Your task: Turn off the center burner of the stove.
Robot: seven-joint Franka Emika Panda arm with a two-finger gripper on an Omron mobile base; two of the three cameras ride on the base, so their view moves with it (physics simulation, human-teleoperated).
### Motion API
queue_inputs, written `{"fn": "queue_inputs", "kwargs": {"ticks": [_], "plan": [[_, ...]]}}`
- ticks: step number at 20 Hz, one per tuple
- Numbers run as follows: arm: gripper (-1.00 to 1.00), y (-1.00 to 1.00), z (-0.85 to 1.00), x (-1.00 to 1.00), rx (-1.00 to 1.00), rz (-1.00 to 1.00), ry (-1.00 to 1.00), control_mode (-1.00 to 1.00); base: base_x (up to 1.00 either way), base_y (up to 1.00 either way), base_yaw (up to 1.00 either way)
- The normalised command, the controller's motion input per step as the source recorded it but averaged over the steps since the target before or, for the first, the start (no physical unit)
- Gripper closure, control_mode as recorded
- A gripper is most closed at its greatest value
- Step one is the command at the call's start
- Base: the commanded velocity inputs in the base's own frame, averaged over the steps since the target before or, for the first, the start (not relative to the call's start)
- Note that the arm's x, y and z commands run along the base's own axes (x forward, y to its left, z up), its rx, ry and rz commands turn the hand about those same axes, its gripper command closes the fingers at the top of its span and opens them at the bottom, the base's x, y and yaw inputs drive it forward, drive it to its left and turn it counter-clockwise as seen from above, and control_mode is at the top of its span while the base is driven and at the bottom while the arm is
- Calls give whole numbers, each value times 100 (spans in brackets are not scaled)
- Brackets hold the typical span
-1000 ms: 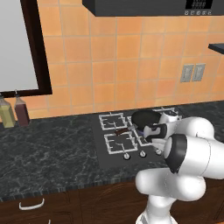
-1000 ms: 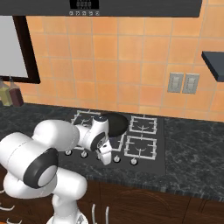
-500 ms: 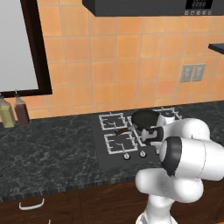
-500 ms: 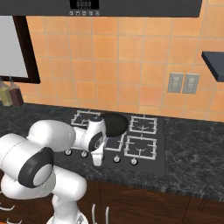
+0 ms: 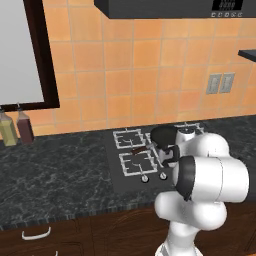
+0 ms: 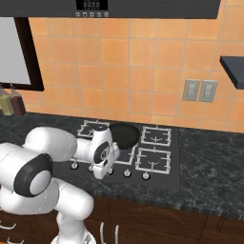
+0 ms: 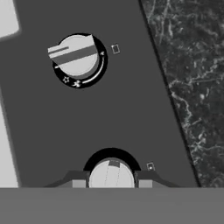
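from where i stand, the stove [image 5: 127, 172] is the thing to measure everything by: a flat black cooktop set into the dark speckled counter [image 5: 55, 175], under the orange tiled wall [image 6: 143, 66]. well to the left of the stove, two bottles [image 5: 15, 127] stand against the wall below a dark-framed window [image 5: 25, 50]. on the stove's left side sit two pale wire grates [image 5: 132, 150], one behind the other. the center burner [image 6: 125, 135] is in the middle of the stove, and a dark round pan [image 6: 124, 134] sits on its grate, its handle [image 5: 140, 148] reaching out over the left grates. along the stove's front edge runs a row of small silver knobs [image 6: 136, 174].

the gripper [image 7: 111, 181] hangs low over that front row, near the stove's middle. in the hand view its two fingers [image 7: 78, 180] are apart, one on each side of a round silver knob [image 7: 111, 174], close beside it; i cannot tell if they touch it. a second knob [image 7: 78, 54] lies further along the black surface, with a dial ring around it. to the right of the stove, the counter carries on, and two grey outlet plates [image 6: 200, 90] are on the wall above.
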Motion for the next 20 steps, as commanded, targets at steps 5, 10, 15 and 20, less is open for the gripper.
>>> {"fn": "queue_inputs", "kwargs": {"ticks": [5,10,15,20], "plan": [[100,-10,-5,0,2,-91,0,-100,0,0,0],[100,-1,0,0,4,-96,0,-100,0,0,0],[100,0,0,0,6,-99,0,-100,0,0,0],[100,0,0,0,9,-98,-3,-100,0,0,0]]}}
